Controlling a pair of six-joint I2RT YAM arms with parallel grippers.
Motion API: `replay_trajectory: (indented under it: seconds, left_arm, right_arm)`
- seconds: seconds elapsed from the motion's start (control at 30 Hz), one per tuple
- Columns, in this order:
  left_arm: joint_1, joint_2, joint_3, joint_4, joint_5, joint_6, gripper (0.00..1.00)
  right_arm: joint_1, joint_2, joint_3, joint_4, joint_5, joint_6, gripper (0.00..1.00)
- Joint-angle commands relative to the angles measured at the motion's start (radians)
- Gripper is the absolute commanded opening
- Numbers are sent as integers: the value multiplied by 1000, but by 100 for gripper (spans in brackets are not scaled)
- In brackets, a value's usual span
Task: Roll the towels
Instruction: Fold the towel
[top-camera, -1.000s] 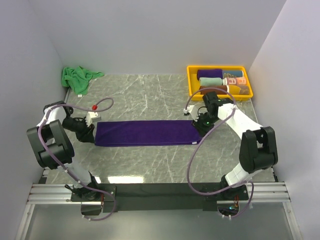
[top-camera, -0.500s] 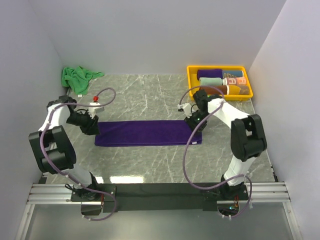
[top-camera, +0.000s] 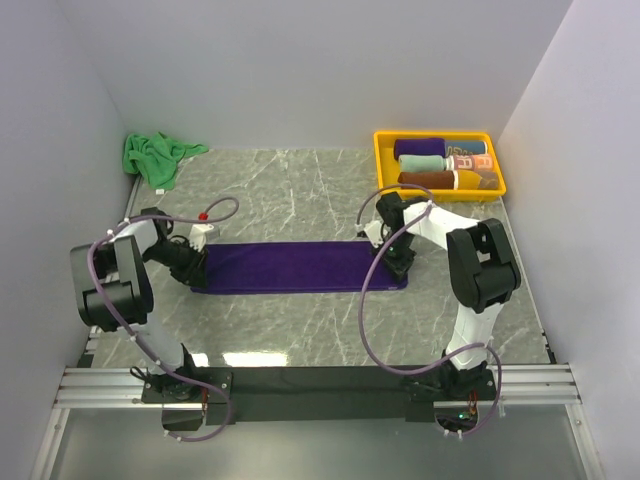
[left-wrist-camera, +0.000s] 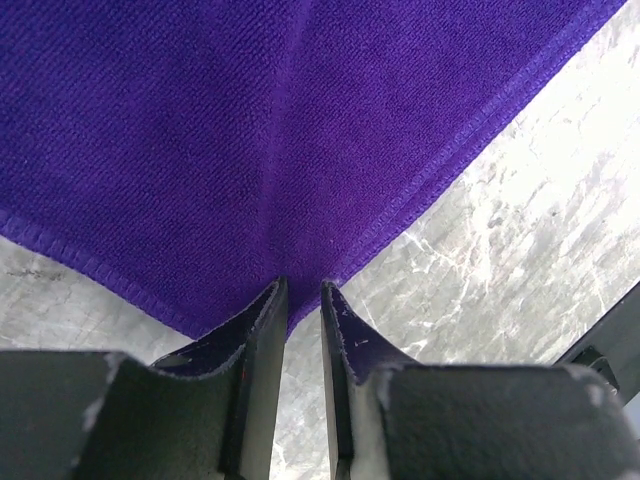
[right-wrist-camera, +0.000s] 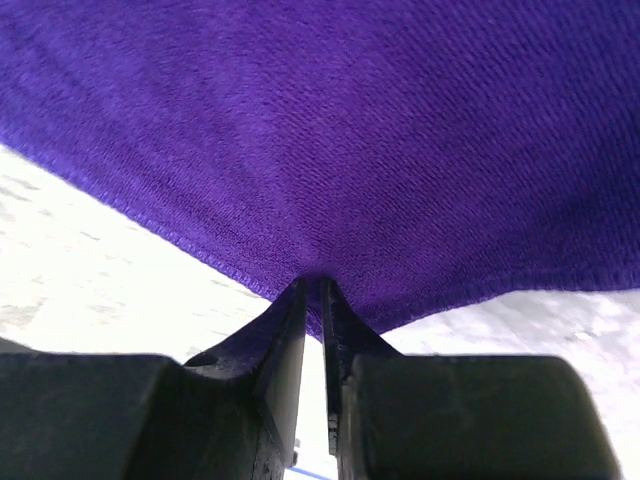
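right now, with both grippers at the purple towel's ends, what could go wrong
Thin grips: the left gripper and right gripper pinch the purple towel only at its hem, so it may slip free when lifted. A crease runs up from the left pinch, so uneven pulling could skew the roll.

No readable text, number or brand in any view.

- Yellow tray (top-camera: 436, 134): the patterned roll (top-camera: 468, 161) lying inside it among plain rolls carries orange-and-white markings that could be print. Too small to read.
- Green towel (top-camera: 150, 152), at the far-left corner of the table, well apart from the tray: a small white tag (top-camera: 158, 188) at its near edge. Nothing legible on it.
- Purple towel (left-wrist-camera: 250, 130), nearer than the tray: plain weave and a stitched hem up close, no lettering visible.
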Motion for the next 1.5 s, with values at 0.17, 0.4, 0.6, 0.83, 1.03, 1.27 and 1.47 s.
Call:
replay_trajectory:
  seconds: [0.17,0.4,0.6,0.83,1.03,1.27,1.47]
  left_arm:
    - [2,-232,99,-84,267,16,31]
    - [20,-333,210,-90,410,-61,99]
    - [80,-491,226,259,383,-384,99]
    - [82,-692,76,728,-141,-706,99]
    - [85,-684,118,613,-283,-725,99]
    - [92,-708,71,597,-271,-716,99]
    - [91,-697,66,610,-296,-713,99]
  right_arm:
    - [-72,-50,83,18,112,-11,26]
    - [-103,-197,86,35,80,78,50]
    - [-174,-154,97,64,52,246,52]
    - [-221,-59,96,104,18,326,40]
    - [-220,20,106,125,-19,357,40]
    - [-220,83,102,145,9,375,34]
    - [-207,93,73,148,9,380,21]
